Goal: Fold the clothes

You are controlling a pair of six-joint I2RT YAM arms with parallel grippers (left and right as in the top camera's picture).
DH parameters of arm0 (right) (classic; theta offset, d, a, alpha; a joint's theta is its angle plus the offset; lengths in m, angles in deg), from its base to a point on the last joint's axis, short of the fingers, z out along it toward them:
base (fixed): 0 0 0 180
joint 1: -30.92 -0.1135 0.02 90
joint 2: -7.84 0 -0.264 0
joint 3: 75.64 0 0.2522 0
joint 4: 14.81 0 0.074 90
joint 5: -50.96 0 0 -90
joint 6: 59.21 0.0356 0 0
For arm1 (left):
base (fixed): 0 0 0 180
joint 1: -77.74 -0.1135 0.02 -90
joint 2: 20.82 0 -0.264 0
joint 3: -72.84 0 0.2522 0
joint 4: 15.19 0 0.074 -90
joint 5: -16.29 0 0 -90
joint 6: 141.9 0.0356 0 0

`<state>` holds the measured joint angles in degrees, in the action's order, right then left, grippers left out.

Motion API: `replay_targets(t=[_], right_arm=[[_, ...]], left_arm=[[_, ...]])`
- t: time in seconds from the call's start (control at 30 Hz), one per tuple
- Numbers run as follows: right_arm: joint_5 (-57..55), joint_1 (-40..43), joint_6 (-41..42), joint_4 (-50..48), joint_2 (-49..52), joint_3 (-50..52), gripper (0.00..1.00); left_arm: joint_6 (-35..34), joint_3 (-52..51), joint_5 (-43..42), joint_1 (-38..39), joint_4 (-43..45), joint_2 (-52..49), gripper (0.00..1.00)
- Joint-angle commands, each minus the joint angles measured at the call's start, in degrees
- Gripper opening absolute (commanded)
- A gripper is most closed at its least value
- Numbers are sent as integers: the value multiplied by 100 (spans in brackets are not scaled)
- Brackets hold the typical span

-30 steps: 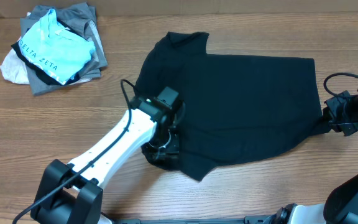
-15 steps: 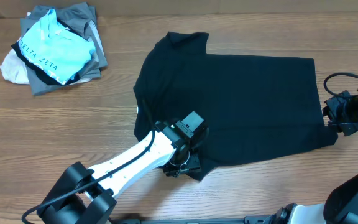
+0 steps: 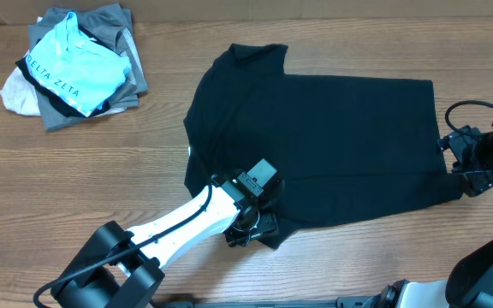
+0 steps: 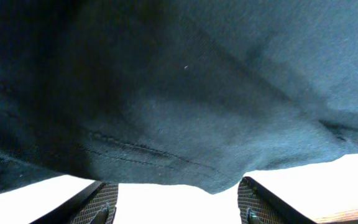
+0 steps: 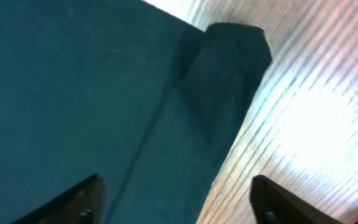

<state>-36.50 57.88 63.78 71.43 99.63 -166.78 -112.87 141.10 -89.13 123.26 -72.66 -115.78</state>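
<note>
The shirt lies spread flat over the middle and right of the table. Your left gripper is at the shirt's near-left corner. Its jaws are wide apart and pinch nothing, with a stitched edge hanging just ahead of them. Your right gripper is at the right edge, also wide open and empty, above a folded flap. Looks like you're lining up the grab. Get each jaw properly past the cloth edge, close both before lifting, then raise them together so the fold lands straight and doesn't bunch.
</note>
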Motion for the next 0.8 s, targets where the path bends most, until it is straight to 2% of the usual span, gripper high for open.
replay_targets(t=[0.0,0.2,0.3,0.37,0.43,0.57,0.77], right_arm=[[-33,11,2,17,-15,17,84],[-31,9,4,17,-15,17,85],[-31,11,4,15,-15,17,85],[-31,11,4,-2,-15,17,86],[-31,11,20,-11,-15,17,88],[-37,17,289,0,-15,17,93],[-35,149,415,-144,-11,17,95]], left_arm=[[-225,-61,160,-13,107,-31,65],[-404,-175,85,-11,249,-136,66],[-400,-175,28,-17,356,-299,63],[-398,-175,-26,-24,374,-358,53],[-398,-175,-37,-28,369,-361,38],[-393,-173,-33,-44,365,-361,20],[-332,-173,-74,-144,326,-361,10]])
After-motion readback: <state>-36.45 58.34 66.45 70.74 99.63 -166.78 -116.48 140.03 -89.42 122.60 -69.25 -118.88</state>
